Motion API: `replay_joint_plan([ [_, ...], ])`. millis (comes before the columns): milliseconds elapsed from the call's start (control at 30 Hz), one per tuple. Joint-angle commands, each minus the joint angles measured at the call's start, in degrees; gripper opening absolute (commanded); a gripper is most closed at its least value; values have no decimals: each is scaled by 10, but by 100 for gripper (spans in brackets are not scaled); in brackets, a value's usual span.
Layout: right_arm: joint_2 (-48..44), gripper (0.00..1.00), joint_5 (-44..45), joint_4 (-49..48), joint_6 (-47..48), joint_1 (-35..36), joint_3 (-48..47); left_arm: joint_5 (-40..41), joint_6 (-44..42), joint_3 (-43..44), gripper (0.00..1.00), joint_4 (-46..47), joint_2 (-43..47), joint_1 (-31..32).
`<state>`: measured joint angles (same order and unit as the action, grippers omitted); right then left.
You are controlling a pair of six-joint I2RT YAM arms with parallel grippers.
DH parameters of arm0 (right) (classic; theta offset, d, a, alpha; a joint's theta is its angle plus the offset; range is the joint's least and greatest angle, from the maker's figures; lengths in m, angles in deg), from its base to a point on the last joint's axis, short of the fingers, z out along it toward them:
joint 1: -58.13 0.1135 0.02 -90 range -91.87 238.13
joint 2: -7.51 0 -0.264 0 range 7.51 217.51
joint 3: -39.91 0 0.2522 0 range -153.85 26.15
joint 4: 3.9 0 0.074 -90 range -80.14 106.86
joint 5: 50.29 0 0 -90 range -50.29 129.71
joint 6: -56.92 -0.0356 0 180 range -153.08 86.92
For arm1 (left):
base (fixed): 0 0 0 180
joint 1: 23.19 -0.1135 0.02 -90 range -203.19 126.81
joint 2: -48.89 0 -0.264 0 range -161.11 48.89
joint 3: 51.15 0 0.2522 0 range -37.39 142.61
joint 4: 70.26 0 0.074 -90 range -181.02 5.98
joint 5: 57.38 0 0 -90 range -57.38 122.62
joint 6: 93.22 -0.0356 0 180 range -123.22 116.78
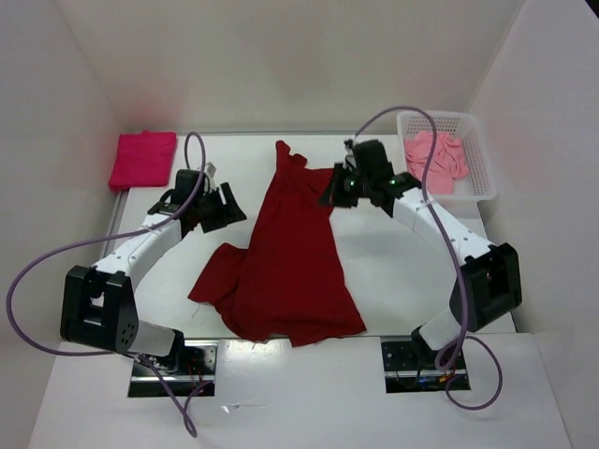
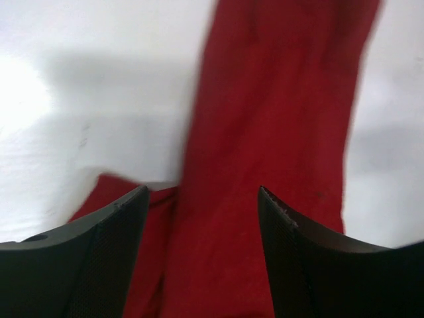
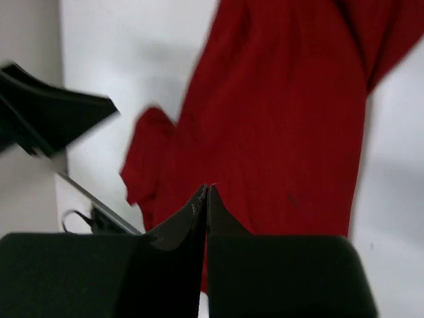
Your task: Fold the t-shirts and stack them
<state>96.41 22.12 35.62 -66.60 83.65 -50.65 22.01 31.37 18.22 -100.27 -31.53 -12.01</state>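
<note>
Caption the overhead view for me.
The left gripper and right gripper flank a dark red t-shirt sprawled unfolded on the table.

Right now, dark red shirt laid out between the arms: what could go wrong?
The dark red shirt lies skewed, bunched on its left, so a fold may come out crooked.
The right hand is shut with no cloth visible between its fingertips; it may lift away empty.
The left hand is open above the shirt's edge and could snag it.
</note>
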Motion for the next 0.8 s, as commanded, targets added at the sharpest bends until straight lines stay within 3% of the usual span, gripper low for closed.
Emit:
replay_joint_plan([
  [0, -23, 2, -6, -22, 6, 60, 114, 2, -3, -38, 72, -14, 8, -42],
  [167, -3, 14, 2, -22, 17, 215, 106, -67, 21, 8, 70, -8, -32, -97],
  [300, 52, 45, 25, -53, 34, 290, 61, -158, 51, 86, 70, -2, -89, -138],
  [433, 127, 61, 73, -60, 49, 353, -11, -223, 122, 108, 70, 47, -98, -215],
  [667, 247, 76, 147, -91, 86, 422, -119, -249, 194, 115, 70, 83, -70, -322],
  [767, 302, 79, 177, -73, 107, 429, -165, -235, 200, 91, 70, 90, -35, -334],
])
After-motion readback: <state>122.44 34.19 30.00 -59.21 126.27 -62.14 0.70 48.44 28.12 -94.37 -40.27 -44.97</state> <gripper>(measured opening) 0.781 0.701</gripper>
